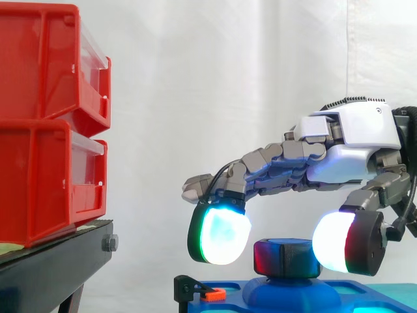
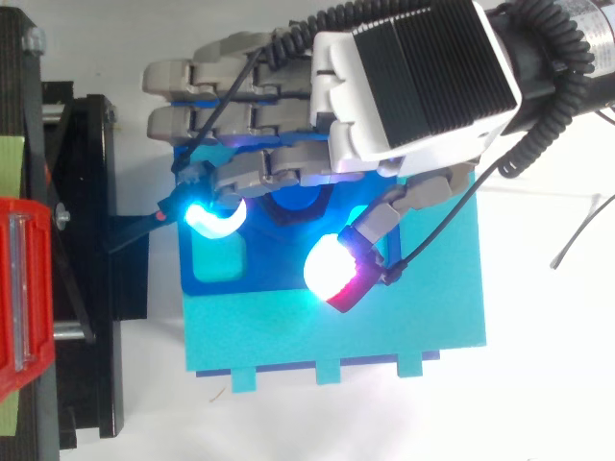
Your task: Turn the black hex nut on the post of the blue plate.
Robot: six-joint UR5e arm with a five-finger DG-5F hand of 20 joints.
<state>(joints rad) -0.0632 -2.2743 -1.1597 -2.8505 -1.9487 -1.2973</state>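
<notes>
Black hex nut (image 1: 283,259), rigid, light, probably slick, sits on the blue plate's (image 2: 219,267) post (image 1: 292,292) beneath the hand (image 1: 352,140), whose relaxed fingers flank it ungrasped; pinch opposite flats.

Hand (image 1: 355,140) comes in from the right edge in the side view, palm down, fingers (image 1: 280,163) stretched left in a loose arch. One fingertip pad (image 1: 221,235) points down at lower centre, glowing white-cyan. The thumb pad (image 1: 339,241) hangs lower right, white edged red, apart from it. From above, the wrist (image 2: 567,43) enters upper right.
</notes>
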